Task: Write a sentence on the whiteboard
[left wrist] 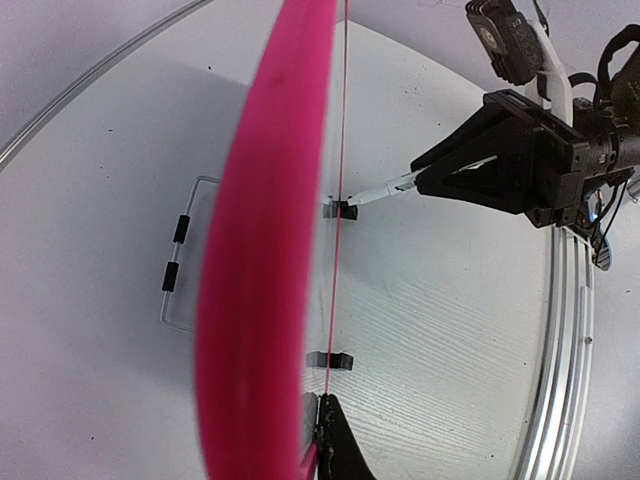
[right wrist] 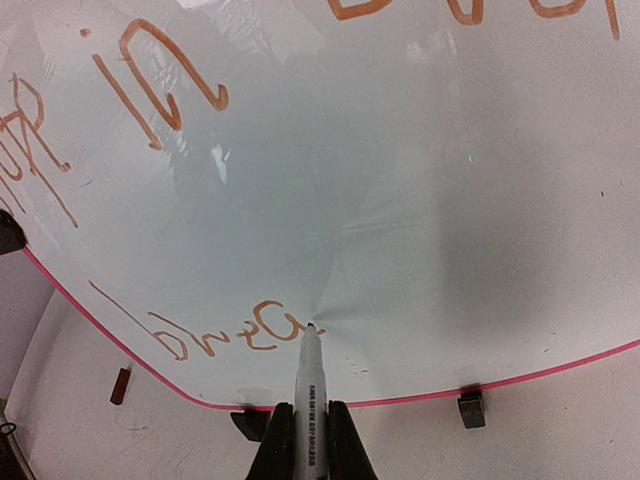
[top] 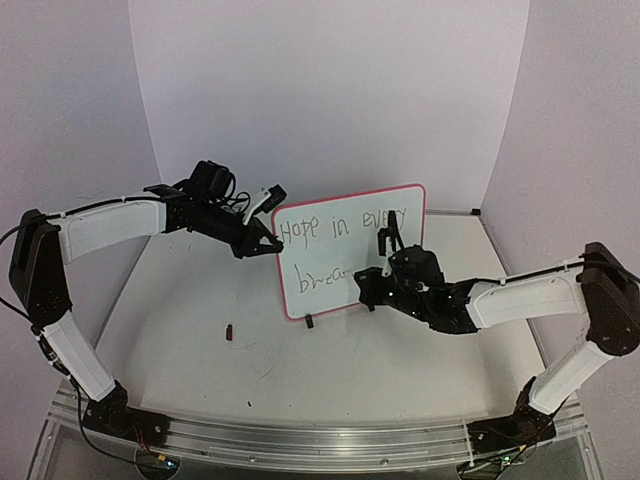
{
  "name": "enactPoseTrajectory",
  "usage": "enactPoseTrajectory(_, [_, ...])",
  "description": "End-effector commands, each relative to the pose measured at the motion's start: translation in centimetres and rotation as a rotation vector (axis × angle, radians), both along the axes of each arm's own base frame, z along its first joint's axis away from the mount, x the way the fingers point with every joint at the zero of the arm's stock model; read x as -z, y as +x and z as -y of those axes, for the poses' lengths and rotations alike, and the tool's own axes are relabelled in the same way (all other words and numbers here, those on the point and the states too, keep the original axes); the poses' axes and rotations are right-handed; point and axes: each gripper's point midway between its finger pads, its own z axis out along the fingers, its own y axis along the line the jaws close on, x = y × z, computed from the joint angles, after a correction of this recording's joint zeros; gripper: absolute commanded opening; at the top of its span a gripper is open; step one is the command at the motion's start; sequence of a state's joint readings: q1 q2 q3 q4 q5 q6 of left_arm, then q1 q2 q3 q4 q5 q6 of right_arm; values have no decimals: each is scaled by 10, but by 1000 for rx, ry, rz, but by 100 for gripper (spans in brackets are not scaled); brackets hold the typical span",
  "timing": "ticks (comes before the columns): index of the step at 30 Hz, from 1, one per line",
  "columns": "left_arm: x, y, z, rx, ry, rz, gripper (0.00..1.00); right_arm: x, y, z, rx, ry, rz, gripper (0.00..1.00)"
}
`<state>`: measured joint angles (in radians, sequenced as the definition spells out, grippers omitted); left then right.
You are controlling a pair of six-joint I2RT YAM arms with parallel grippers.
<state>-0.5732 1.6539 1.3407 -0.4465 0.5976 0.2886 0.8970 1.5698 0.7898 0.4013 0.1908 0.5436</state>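
— Confirming grip state: what does each hand hold?
— Right gripper (right wrist: 308, 452): fingers closed on the marker (right wrist: 309, 385), barrel running straight out ahead of the hand. Left gripper (top: 268, 240): pinched on the whiteboard (top: 325, 254) at its upper side corner, bracing it upright.
— Where is the writing surface from the right hand?
— Directly ahead. The marker tip touches the board at the end of "brea", the lower line of the sentence (top: 340, 226). The right arm is the writing arm; the left only steadies.
— Direction of the next stroke?
— Judged: toward the hand's right, along the board's long axis, where bare white lies open for the missing letters.
— Obstructions?
— None on that stretch. The board's lower edge runs just below the tip. A black foot (right wrist: 471, 408) sits under that edge to the right. A small dark-red piece (right wrist: 121, 385) lies on the table (top: 200, 360), well off to the left.
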Motion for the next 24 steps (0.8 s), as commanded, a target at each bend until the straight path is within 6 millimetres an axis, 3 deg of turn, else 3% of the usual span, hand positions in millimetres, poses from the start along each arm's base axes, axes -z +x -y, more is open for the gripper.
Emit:
enactPoseTrajectory(1, [20,-1,-13,-24,107,4,0,-21,10,-10,-6,34,44,0])
enactPoseTrajectory(12, [20,-2,-13,-22,107,3,0,-15,14,3,75,30,38,0])
enactPoseTrajectory(24, [19,-3,-13,-21,104,4,0,-22,12,20,127,26,57,0])
